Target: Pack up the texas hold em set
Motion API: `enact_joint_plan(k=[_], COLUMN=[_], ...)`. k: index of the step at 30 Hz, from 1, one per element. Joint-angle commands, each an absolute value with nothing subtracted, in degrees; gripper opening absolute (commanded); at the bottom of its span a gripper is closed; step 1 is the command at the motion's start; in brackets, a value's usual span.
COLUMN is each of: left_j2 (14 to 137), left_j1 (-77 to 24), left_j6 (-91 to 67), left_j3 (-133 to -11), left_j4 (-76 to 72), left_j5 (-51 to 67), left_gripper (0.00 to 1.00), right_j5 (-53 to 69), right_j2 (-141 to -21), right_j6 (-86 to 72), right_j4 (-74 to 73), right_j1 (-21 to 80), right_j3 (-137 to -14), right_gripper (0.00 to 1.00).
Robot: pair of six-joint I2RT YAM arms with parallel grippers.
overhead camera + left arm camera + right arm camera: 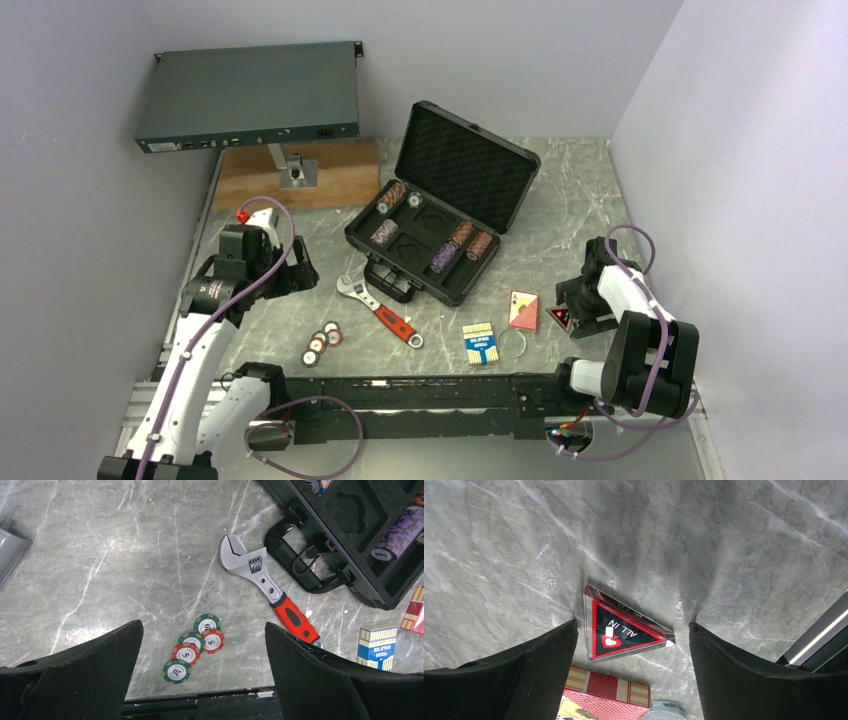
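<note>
The black case [441,205] lies open in the middle of the table, with chip stacks in its foam slots. Several loose striped chips [320,343] lie on the table; in the left wrist view they [193,647] show between my fingers. My left gripper [300,268] is open, held above the table to the left of the case. My right gripper [565,318] is open around the red triangle [621,632], which lies flat on the table. The red card deck [523,308] and the blue card deck [480,343] lie in front of the case.
A red-handled wrench [378,309] lies between the chips and the case. A dark-grey rack box [248,97] and a wooden board [300,172] stand at the back left. A clear round disc [512,343] lies by the blue deck. Walls close in left and right.
</note>
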State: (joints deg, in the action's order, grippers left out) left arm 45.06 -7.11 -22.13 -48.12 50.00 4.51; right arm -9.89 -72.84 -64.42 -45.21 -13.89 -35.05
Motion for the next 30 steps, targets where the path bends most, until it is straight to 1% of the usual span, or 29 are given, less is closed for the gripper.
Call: enact_joint_plan(k=[1,9,11,13,14,15,20,25,28,30], left_j2=[44.5,44.7,44.8,44.8,44.7,44.7,44.8,44.8,45.0,45.1], left_j1=[-7.2,-7.2,-7.2,-7.2,-7.2,-7.2,-7.1,-7.1,-7.1,-7.1], left_j6=[-22.3,-22.4,-22.4,-22.4,-22.4,-22.5,-22.5,-22.4,-22.4,-22.3], left_j3=[-48.4,-48.4,-48.4,-48.3,-48.3,-48.3,-48.3,-48.3,-48.3,-48.3], left_j4=[48.8,48.7,48.7,48.6,48.5,48.5,48.5,48.5,48.5,48.5], left_j5=[3.3,3.3,3.3,3.3,3.3,3.3,3.3,3.2,3.4,3.5], left_gripper=[0.99,0.99,0.99,0.99,0.99,0.99,0.99,0.99,0.99,0.99], right_j5=[-8.1,-8.2,-8.8,-10.4,-11.6,-13.0,-17.9,-13.0,-14.8,-13.9], right_j2=[-73.3,-72.9,-72.4,-72.2,-72.2,-72.5,-72.7,-69.5,-70.4,-71.3], right_j6=[-66.2,-63.1,-61.1,-58.8,-57.8,-57.1,-53.9,-45.9,-42.5,-38.9], right_j4=[-44.0,-45.3,-46.3,-47.9,-48.9,-50.1,-53.0,-45.9,-45.8,-44.6], right_j1=[-14.2,-13.5,-12.5,-9.9,-8.4,-6.5,2.9,5.2,6.8,7.4], right_j3=[-32.4,-34.6,-36.4,-39.1,-40.6,-42.3,-47.7,-46.5,-47.0,-46.8], right_gripper=[0.84,0.84,0.87,0.93,0.98,1.00,1.00,1.00,1.00,1.00])
